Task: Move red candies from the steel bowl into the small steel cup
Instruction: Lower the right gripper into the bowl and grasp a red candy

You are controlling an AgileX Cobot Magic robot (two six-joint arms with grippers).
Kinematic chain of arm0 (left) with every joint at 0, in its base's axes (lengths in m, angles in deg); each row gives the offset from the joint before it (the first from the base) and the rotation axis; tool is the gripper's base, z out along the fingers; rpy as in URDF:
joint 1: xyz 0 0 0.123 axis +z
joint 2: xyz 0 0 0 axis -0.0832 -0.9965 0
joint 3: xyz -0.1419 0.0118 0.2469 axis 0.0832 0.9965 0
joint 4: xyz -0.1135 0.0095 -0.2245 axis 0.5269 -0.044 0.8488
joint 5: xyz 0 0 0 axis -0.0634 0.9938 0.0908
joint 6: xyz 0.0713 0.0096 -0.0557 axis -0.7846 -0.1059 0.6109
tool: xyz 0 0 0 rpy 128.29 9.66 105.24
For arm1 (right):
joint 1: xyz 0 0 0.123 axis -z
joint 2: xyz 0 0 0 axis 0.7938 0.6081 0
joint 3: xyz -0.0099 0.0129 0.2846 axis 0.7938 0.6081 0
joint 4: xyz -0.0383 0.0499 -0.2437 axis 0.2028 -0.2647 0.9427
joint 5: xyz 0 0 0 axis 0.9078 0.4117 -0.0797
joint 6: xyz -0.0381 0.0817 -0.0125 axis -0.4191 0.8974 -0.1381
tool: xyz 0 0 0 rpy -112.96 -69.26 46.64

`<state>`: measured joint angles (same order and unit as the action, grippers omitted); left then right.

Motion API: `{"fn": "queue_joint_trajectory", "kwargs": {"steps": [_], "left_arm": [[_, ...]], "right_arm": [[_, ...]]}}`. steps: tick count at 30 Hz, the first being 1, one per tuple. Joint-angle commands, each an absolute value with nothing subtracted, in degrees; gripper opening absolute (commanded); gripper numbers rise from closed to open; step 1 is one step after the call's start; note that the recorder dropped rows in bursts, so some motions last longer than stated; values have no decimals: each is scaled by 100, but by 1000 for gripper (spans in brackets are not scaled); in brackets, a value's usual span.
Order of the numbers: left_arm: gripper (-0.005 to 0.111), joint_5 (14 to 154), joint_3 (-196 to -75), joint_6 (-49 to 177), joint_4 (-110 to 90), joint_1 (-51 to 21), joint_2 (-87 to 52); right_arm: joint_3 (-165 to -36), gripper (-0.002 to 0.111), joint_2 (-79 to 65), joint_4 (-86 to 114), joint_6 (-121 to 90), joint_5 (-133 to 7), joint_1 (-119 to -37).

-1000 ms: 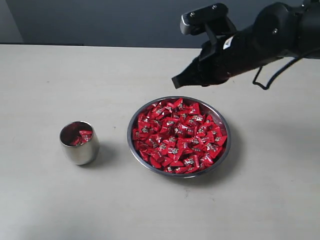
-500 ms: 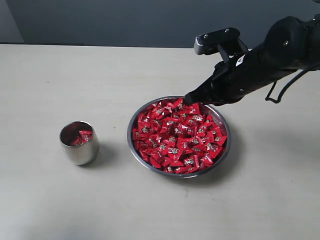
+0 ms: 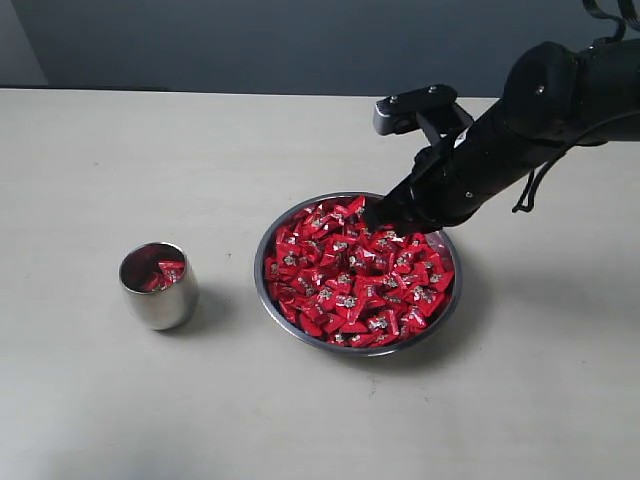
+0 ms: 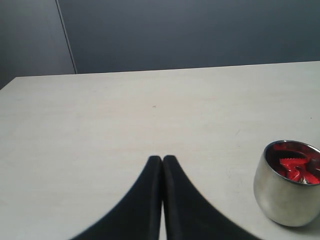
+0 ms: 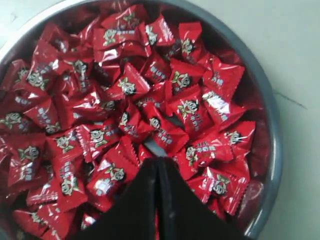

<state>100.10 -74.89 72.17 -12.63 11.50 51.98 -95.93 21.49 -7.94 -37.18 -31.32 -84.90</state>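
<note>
So here's what we've got: the steel bowl [image 3: 258, 262] sits a bit right of the middle of the tabletop [image 3: 120, 150], heaped with red candies [image 3: 350, 275]. The small steel cup [image 3: 160, 297] stands upright well apart from it, at the bowl's 9 o'clock, with a few red candies already inside.

The right claw [image 3: 372, 215] reaches in from about 2 o'clock and points down at the pile near the bowl's 12 to 1 o'clock edge. Its jaws are pressed together with only a thin seam showing in the wrist view. We can't tell if the tips actually touch the wrappers.

The left claw [image 4: 162, 159] is pressed together too, over bare tabletop with the cup nearby.
</note>
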Motion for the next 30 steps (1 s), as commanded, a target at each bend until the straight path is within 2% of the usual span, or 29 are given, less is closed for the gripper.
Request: {"fn": "queue_joint_trajectory", "kwargs": {"steps": [1,12,19,25,30], "left_arm": [[0,9999,-7467,7229,-1247,1154,5224],[0,9999,-7467,7229,-1247,1154,5224],[0,9999,-7467,7229,-1247,1154,5224],[0,9999,-7467,7229,-1247,1154,5224],[0,9999,-7467,7229,-1247,1154,5224]], "right_arm": [[-9649,-1,2136,-1110,-3777,-2743,-8458],[-9649,-1,2189,-1996,-3777,-2333,-8481],[-9659,-1,2450,-1839,-3366,-2341,-8772],[-10058,-1,2465,88,-1320,-2555,-9253],[-10716,-1,2606,1231,-377,-1751,-9430]]}}
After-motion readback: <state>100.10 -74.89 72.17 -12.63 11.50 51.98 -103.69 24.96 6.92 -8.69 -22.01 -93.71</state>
